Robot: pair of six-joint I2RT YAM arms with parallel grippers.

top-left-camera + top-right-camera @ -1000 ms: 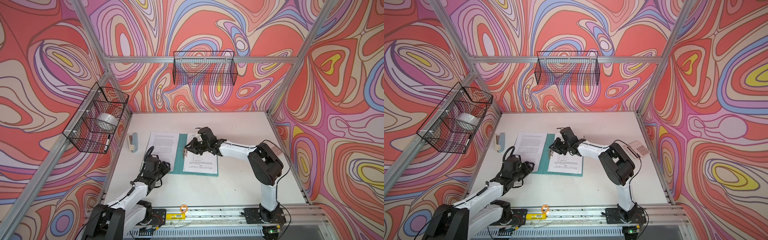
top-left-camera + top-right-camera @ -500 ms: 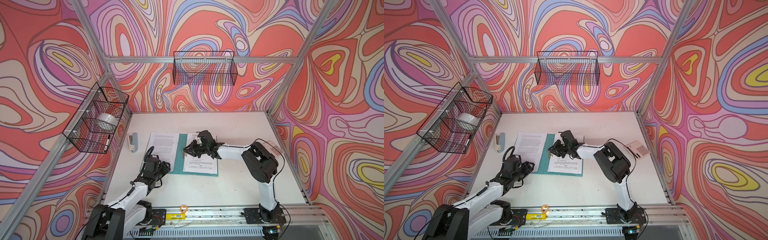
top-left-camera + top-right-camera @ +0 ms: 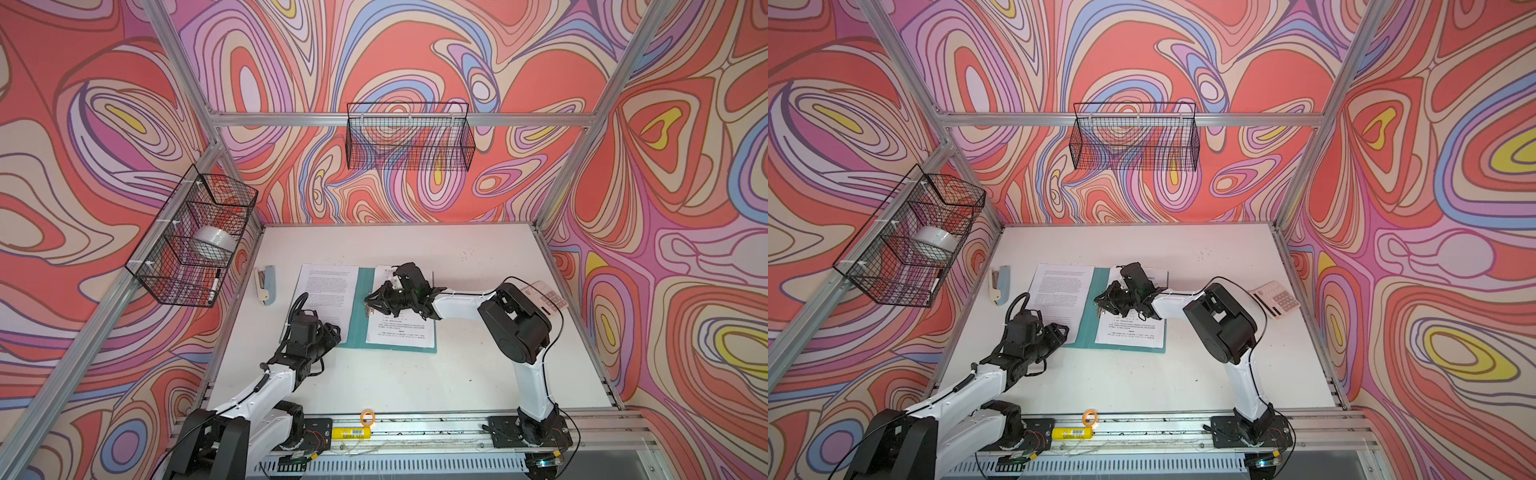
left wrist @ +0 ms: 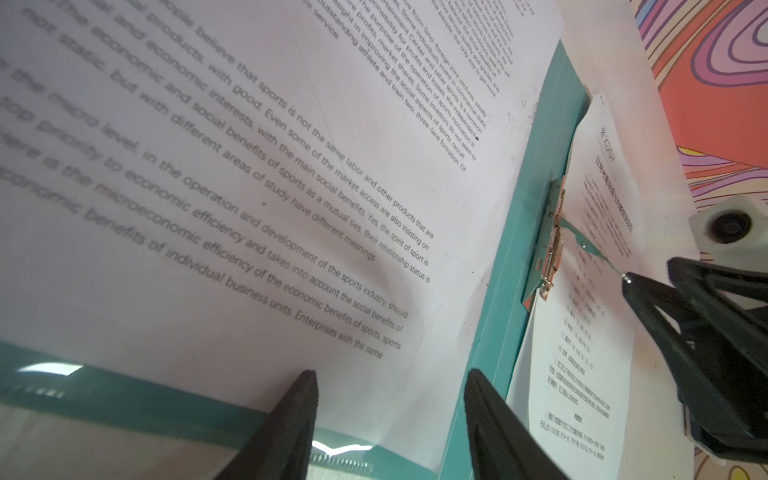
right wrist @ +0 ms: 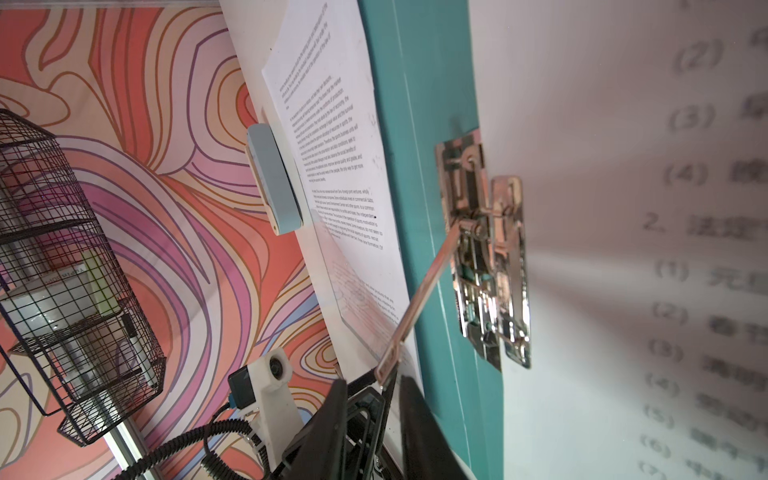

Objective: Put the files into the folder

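Noted folder open flat at mid-table, long axis running left to right. Saw sparse-text sheet on its right leaf, heading at the far end, and dense-text sheet parallel on the left leaf, overhanging the outer edge. Judged step as clip-opening: found clip lever pinched at its tip in the narrow right gripper and raised off the metal clip, left gripper half-spread and empty at the dense sheet's near edge; expected next to need sliding that sheet squarely under the lifted clamp.
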